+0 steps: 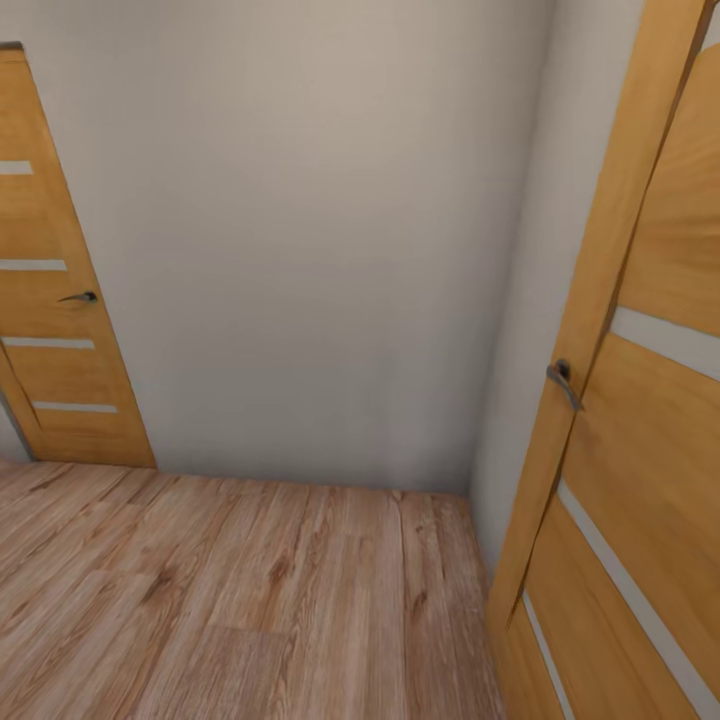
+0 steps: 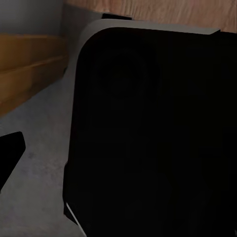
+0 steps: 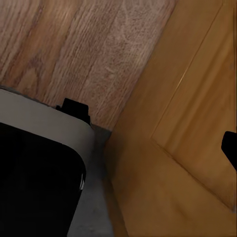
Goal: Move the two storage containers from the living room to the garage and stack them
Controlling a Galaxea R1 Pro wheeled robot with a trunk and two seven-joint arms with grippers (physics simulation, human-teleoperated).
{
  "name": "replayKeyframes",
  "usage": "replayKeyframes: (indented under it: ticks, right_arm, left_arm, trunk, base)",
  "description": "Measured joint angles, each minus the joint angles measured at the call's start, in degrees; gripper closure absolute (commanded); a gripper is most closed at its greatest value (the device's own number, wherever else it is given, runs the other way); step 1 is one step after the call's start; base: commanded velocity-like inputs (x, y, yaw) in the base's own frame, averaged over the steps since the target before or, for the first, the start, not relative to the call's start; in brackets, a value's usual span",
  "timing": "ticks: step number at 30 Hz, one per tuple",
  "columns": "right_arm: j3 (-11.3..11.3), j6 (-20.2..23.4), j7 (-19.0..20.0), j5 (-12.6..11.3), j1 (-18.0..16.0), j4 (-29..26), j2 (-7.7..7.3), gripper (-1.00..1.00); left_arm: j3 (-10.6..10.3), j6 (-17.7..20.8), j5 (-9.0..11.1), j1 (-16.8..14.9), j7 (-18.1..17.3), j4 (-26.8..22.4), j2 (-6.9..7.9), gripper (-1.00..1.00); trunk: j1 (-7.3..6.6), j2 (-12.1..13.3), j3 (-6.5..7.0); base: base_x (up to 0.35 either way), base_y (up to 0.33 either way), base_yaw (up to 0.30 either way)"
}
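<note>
The two storage containers are out of view. I face a corner of a room with a light wood-plank floor [image 1: 230, 590] and a plain pale wall [image 1: 320, 250]. In the left wrist view one dark fingertip [image 2: 10, 153] pokes in at the picture's edge, over my own black, grey-rimmed body [image 2: 148, 138]. In the right wrist view a dark fingertip [image 3: 230, 148] shows at the edge against a wooden door [image 3: 182, 128]. Nothing lies between the fingers of either gripper.
A light wooden door [image 1: 60, 300] with a lever handle [image 1: 80, 297] stands at the left of the far wall. A second wooden door [image 1: 650, 430] with a handle [image 1: 563, 382] is close on my right. Wood floor stretches between them.
</note>
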Motion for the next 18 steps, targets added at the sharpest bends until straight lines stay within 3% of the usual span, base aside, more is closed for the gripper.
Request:
replayKeyframes:
  ticks: [18]
  right_arm:
    - [-0.01, -0.21, -0.04, -0.07, 0.00, 0.02, 0.10, -1.00]
  left_arm:
    - [0.00, 0.01, 0.00, -0.01, 0.04, 0.00, 0.06, -1.00]
  trunk:
    - [-0.01, 0.00, 0.00]
  base:
    - [0.311, 0.000, 0.000]
